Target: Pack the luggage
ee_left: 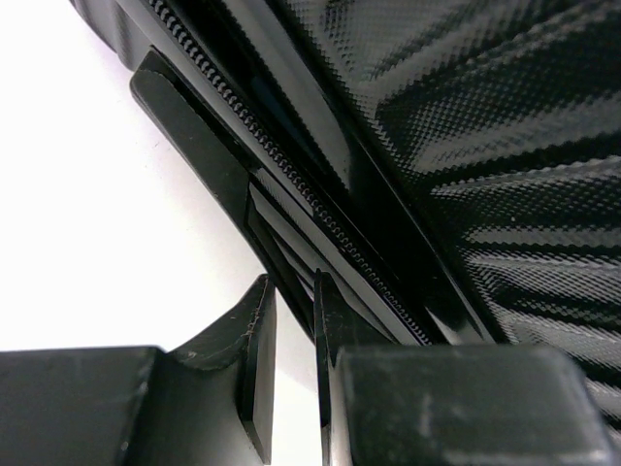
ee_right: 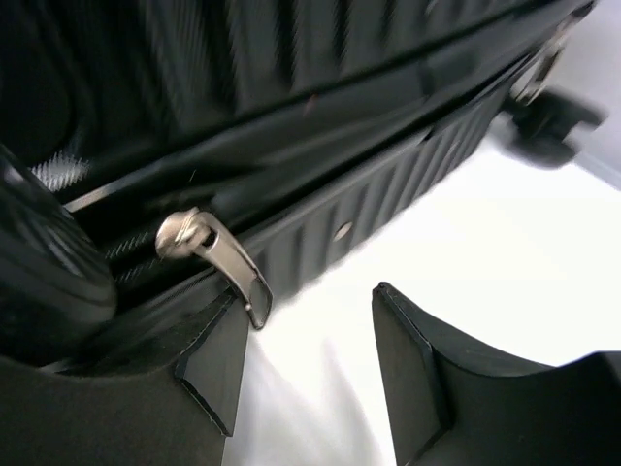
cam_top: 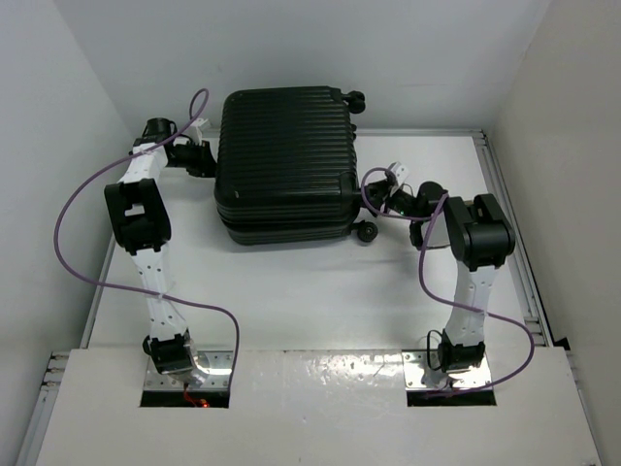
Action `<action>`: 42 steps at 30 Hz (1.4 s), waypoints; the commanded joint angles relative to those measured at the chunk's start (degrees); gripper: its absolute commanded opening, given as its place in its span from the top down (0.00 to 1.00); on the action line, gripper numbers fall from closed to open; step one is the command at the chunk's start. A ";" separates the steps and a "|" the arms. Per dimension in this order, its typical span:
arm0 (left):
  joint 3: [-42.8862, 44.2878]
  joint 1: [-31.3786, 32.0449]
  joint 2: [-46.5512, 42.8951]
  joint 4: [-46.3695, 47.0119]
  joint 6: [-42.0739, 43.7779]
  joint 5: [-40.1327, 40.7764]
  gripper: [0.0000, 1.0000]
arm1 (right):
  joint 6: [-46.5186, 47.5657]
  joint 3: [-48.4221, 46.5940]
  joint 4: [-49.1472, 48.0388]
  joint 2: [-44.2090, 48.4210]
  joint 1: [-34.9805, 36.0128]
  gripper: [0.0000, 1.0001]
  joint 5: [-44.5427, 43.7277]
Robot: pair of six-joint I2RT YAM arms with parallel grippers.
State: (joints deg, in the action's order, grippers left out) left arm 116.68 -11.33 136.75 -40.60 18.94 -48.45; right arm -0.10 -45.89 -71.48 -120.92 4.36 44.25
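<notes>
The luggage point(cam_top: 286, 165) is a large black ribbed suitcase lying flat and closed at the back of the table. My left gripper point(cam_top: 199, 155) is at its left side, nearer the front corner. In the left wrist view the left gripper point(ee_left: 291, 286) has a narrow gap with the suitcase's black side handle between its fingers, and one finger lies against the zipper seam of the luggage point(ee_left: 466, 146). My right gripper point(cam_top: 380, 189) is at the right side. In the right wrist view it point(ee_right: 306, 306) stands open and empty, with a silver zipper pull point(ee_right: 228, 257) hanging just by its left fingertip.
Small black wheels point(cam_top: 366, 231) stick out from the suitcase's right end, one near my right gripper and one at the far corner point(cam_top: 355, 99). White walls enclose the table on the left, the right and the back. A raised white ledge point(cam_top: 310, 398) has cut-outs for the arm bases.
</notes>
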 commanded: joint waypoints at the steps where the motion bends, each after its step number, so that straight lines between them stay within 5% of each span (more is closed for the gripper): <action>1: -4.45 2.90 8.62 -5.90 1.29 7.75 1.00 | 0.54 -2.27 -21.33 2.37 -0.31 0.47 -3.74; 12: 3.73 0.35 10.29 -4.22 -3.73 11.52 1.00 | -10.36 -6.58 -21.42 -2.03 -2.61 0.46 6.90; 25: 2.85 -0.18 9.77 -4.22 -2.68 11.53 1.00 | -7.90 -7.29 -21.42 -2.21 -1.29 0.44 15.43; 27: 2.85 -0.18 9.77 -4.22 -2.68 11.53 1.00 | -6.50 -6.94 -21.51 -1.60 -1.20 0.47 14.91; 34: 2.24 -0.18 9.77 -4.22 -3.20 11.53 1.00 | -6.14 -6.85 -21.51 -0.54 -0.93 0.96 14.03; 42: -3.56 -0.71 7.49 -2.47 -5.57 9.60 1.00 | -9.57 0.61 -21.33 4.54 -2.86 1.00 11.83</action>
State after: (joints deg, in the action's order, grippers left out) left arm 119.20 -11.94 138.65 -40.16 10.37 -48.86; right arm -8.27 -48.51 -74.43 -121.93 2.39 55.99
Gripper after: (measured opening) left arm 0.207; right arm 0.002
